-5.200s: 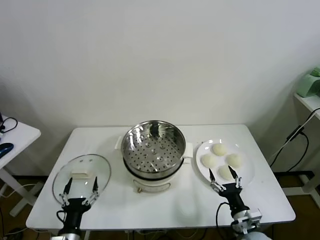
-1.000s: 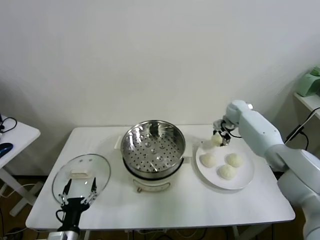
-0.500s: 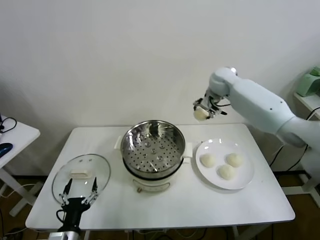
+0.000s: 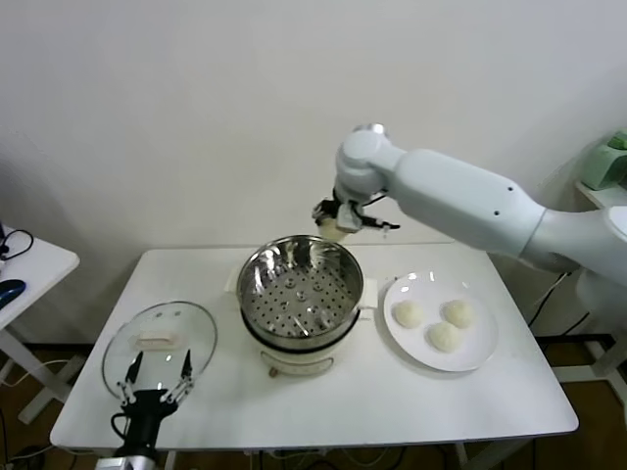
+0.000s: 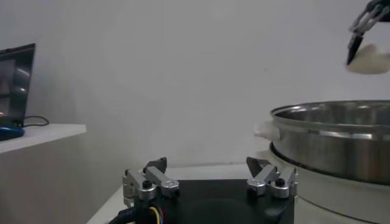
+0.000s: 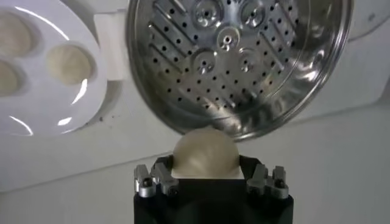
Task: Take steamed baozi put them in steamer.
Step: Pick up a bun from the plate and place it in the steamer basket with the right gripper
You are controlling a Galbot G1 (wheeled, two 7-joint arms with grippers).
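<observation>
Right gripper (image 4: 338, 227) pinches a baozi (image 6: 203, 153) just above the steamer's (image 4: 302, 287) far rim at frame centre, basket bare below; left gripper (image 4: 154, 373) spread, lower left.

Left gripper (image 5: 210, 178) at bottom centre of frame, fingers spread apart, nothing between them. Steamer (image 5: 341, 137) at right edge, shiny steel wall and rim above white base. Baozi (image 5: 368, 59) at upper right, pinched by dark fingertips of right gripper (image 5: 364, 31), above steamer rim.
</observation>
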